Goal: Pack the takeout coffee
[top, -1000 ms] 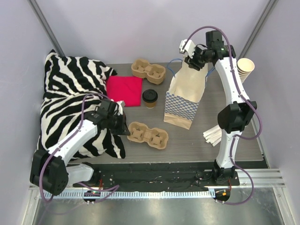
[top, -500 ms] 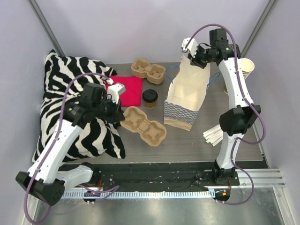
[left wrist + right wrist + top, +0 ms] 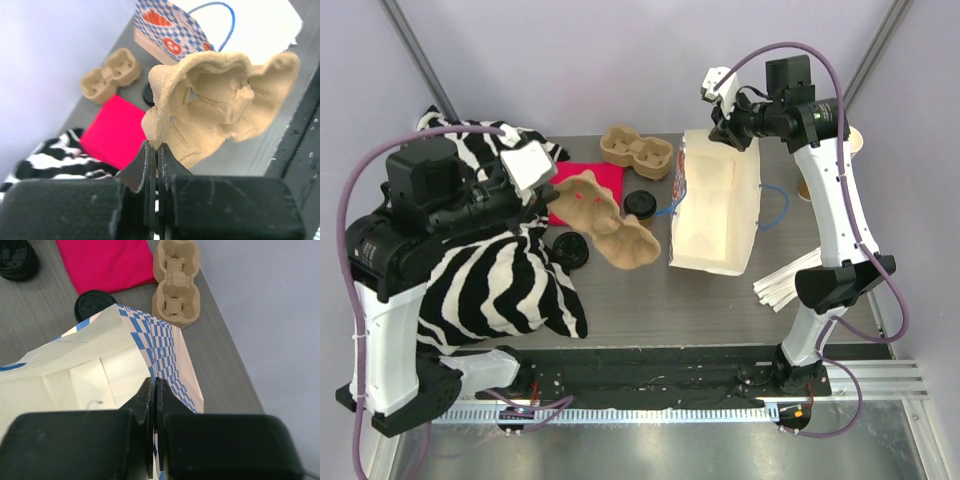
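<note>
The takeout coffee point(image 3: 641, 204), a small tan cup under a black lid, stands mid-table between the red cloth and the paper bag; the right wrist view shows its lid point(image 3: 95, 304) beside the bag's checkered wall. My left gripper point(image 3: 556, 190) is raised and shut on the rim of a pulp cup carrier point(image 3: 607, 221), which hangs tilted above the table and hides part of the coffee. Up close, the carrier point(image 3: 225, 100) sticks out of the closed left gripper point(image 3: 156, 147). My right gripper point(image 3: 722, 128) is shut on the back rim of the open paper bag point(image 3: 715, 215), whose edge is pinched in the right gripper point(image 3: 156, 382).
A second carrier point(image 3: 638, 150) sits at the back. The red cloth point(image 3: 592, 180) lies left of the coffee, a loose black lid point(image 3: 568, 250) nearer the front. A zebra cloth point(image 3: 490, 280) fills the left side. Stacked cups point(image 3: 853, 142) and white sticks point(image 3: 785, 282) are at the right.
My left arm lifted the carrier off the table, almost straight up. The right gripper closed on the bag's rim and pulled the bag open. The loose lid came into view.
</note>
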Available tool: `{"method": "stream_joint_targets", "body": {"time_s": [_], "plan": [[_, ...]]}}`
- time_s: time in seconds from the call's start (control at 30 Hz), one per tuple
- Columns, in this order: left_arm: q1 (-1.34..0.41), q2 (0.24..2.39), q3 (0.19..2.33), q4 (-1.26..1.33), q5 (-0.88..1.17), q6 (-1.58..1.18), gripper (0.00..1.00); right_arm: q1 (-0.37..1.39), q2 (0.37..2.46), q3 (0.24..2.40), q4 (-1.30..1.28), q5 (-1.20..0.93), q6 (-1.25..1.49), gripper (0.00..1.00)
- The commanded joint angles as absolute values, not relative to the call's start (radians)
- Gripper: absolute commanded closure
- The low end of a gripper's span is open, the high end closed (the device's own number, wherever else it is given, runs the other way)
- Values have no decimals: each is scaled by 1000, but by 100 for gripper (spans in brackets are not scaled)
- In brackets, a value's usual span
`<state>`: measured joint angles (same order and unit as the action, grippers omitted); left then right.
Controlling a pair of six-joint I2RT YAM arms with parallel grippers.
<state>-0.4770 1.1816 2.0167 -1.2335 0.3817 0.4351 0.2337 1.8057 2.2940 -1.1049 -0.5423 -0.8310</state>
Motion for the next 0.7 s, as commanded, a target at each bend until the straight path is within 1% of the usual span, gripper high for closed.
{"method": "stream_joint_targets", "body": {"time_s": [0.0,0.07,0.17,0.23,0.37,0.5,0.67], "plan": [[-537,1322,2261,-1282,307,495,100,245,1758,2290,-1149,-545,-664,99],[-554,1365,2360,-1278,299,486,100,249,1758,2287,-1176,-546,-621,99],[-600,1411,2399,-1221,298,462,100,252,1761,2270,-1201,-554,-568,99],[-653,1436,2408,-1175,266,462,100,252,1756,2250,-1194,-555,-532,99],[-823,1463,2389,-1069,68,527,100,253,1758,2261,-1180,-575,-470,99],[-880,1474,2381,-902,9,563,100,268,1758,2258,-1192,-569,-434,99],[-934,1471,2390,-812,-25,575,100,287,1723,2200,-1166,-535,-419,99]]}}
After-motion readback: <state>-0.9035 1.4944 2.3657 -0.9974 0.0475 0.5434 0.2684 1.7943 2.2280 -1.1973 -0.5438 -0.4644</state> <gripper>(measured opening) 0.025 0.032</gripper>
